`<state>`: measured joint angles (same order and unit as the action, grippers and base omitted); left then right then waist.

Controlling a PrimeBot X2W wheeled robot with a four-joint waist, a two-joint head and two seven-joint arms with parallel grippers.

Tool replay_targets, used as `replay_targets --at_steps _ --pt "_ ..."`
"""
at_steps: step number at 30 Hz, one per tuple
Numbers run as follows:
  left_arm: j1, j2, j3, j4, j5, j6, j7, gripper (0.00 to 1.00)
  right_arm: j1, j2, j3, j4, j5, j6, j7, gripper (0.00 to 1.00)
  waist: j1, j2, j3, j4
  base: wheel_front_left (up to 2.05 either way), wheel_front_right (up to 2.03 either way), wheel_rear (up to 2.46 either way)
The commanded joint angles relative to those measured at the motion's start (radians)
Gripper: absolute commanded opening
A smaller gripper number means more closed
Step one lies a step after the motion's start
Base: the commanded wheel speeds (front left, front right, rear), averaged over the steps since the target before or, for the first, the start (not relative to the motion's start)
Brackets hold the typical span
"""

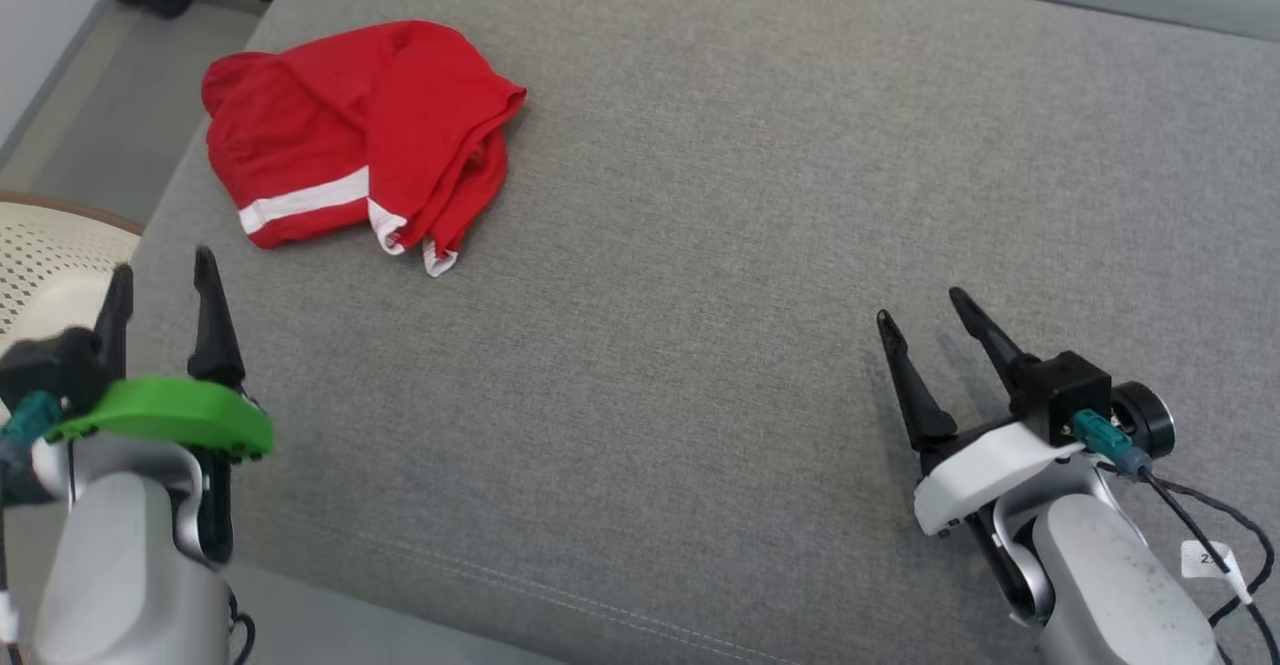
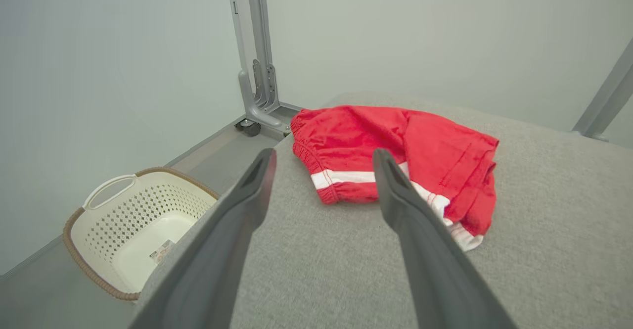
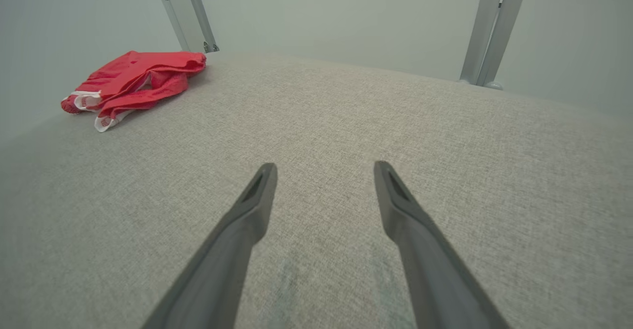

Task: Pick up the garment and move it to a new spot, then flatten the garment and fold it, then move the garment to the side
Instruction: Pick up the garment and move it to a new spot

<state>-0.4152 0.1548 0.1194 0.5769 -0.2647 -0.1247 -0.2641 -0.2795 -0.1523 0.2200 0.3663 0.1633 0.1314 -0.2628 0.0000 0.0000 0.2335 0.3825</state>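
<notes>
The left gripper (image 1: 160,270) and right gripper (image 1: 920,303) stood spread, holding nothing. The red garment (image 1: 355,140) lay bunched just ahead of the left gripper, well apart from the right gripper. Pickup appeared pending: the left gripper needed to reach forward and pinch the cloth.
</notes>
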Motion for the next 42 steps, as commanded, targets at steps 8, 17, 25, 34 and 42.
replay_targets --at_steps 8,17,25,34,42 --pt "-0.205 0.064 -0.126 0.116 -0.096 -0.007 0.000 1.00 -0.054 -0.034 -0.024 -0.037 -0.019 -0.002 0.002 1.00 0.0000 0.0000 0.155 -0.124 0.00 0.00 0.00" --pt "-0.317 0.116 -0.221 0.303 -0.238 -0.007 0.001 1.00 -0.076 -0.045 -0.051 -0.079 -0.027 -0.002 0.013 1.00 0.0000 0.0000 0.209 -0.196 0.00 0.00 0.00" --pt "-0.382 0.115 -0.241 0.444 -0.318 -0.007 0.003 1.00 -0.069 -0.046 -0.065 -0.093 -0.028 -0.002 0.026 1.00 0.0000 0.0000 0.222 -0.220 0.00 0.00 0.00" --pt "-0.421 0.124 -0.258 0.520 -0.341 -0.007 0.000 0.00 -0.077 -0.036 -0.070 -0.091 -0.030 -0.002 0.030 1.00 0.0000 0.0000 0.223 -0.228 0.00 0.00 0.00" --pt "-0.420 0.125 -0.288 0.455 -0.312 -0.007 -0.001 0.00 -0.080 -0.005 -0.069 -0.059 -0.008 -0.002 0.013 1.00 0.0000 0.0000 0.182 -0.253 0.00 0.00 0.00"
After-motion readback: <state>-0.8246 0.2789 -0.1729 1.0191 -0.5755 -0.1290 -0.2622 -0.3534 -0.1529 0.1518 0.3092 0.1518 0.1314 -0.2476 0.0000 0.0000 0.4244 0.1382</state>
